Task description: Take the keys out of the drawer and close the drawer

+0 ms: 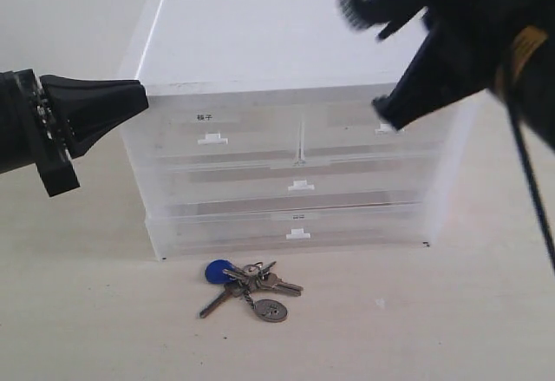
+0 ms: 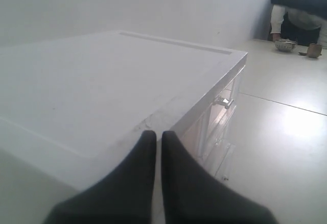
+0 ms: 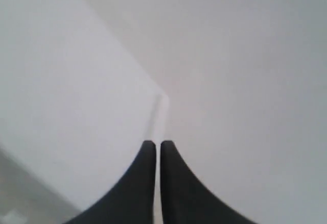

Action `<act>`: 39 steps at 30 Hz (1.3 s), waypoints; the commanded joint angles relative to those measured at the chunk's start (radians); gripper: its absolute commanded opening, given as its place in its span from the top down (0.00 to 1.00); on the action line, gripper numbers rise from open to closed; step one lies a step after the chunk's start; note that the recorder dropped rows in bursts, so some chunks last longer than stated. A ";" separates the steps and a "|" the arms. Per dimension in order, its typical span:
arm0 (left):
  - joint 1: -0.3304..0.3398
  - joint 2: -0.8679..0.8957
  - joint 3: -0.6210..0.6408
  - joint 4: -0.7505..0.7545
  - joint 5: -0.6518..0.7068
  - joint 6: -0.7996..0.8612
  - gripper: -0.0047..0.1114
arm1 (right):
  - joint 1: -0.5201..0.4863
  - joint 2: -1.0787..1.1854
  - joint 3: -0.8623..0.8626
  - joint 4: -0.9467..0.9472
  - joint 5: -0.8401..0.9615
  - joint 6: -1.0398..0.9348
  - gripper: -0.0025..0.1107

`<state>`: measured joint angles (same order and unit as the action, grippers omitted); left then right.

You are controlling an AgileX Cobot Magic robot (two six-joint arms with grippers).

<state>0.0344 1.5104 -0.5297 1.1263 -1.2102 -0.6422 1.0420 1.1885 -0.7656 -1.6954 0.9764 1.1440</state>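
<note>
Appearing only in the exterior view, the keys (image 1: 247,287) lie loose; left gripper (image 2: 158,136) and right gripper (image 3: 157,145) pinched together.

keys (image 1: 247,288) on table (image 1: 451,312) before cabinet (image 1: 295,129).

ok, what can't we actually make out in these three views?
Exterior view: the right gripper covers part of the top right drawer.
Exterior view: the label on the bottom drawer is too small to read.
Exterior view: translucent fronts blur whatever the drawers hold.
Right wrist view: blurred white surface, nothing else identifiable.
Both wrist views: the keys fall outside the frame.
</note>
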 commanded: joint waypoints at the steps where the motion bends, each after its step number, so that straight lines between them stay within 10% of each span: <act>1: -0.008 0.000 -0.002 0.021 -0.011 0.000 0.92 | -0.157 -0.079 -0.003 -0.049 -0.015 0.129 0.98; 11: -0.008 -0.214 0.068 -0.027 -0.011 0.000 0.92 | -0.615 -0.107 -0.003 -0.049 -0.426 0.325 0.98; 16: -0.008 -0.366 0.140 -0.264 0.212 0.020 0.92 | -0.766 -0.043 -0.005 -0.049 -0.689 0.514 0.98; 22: -0.008 -0.452 0.210 -0.548 0.338 0.134 0.92 | -0.767 0.019 -0.031 -0.049 -0.751 0.545 0.98; 39: -0.008 -0.992 0.281 -0.551 0.547 0.101 0.92 | -0.762 -0.682 -0.080 -0.049 -1.052 0.585 0.98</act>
<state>0.0326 0.5827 -0.2649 0.5921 -0.6954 -0.5322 0.2790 0.6160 -0.8546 -1.7390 -0.0613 1.7213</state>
